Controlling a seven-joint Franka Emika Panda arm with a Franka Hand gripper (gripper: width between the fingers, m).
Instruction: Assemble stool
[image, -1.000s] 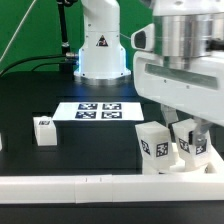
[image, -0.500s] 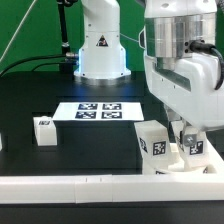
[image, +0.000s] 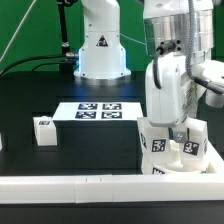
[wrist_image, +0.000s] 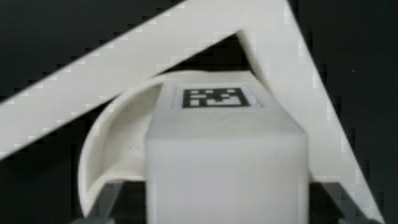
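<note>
Your claw (wrist_image: 224, 200) was shut tight on one leg (wrist_image: 222, 150), with a finger on each side; the leg was right over the round seat (wrist_image: 111, 140), which lay just beside the long white wall (image: 70, 185), on the exterior view's right; I could not tell if leg and seat touched; I think you were fitting the leg into the seat; you needed to hold it straight up, go down slowly and turn gently; a tilt could have jammed it; a spare leg (image: 44, 130) sat well apart, near the marker board (image: 100, 110).
</note>
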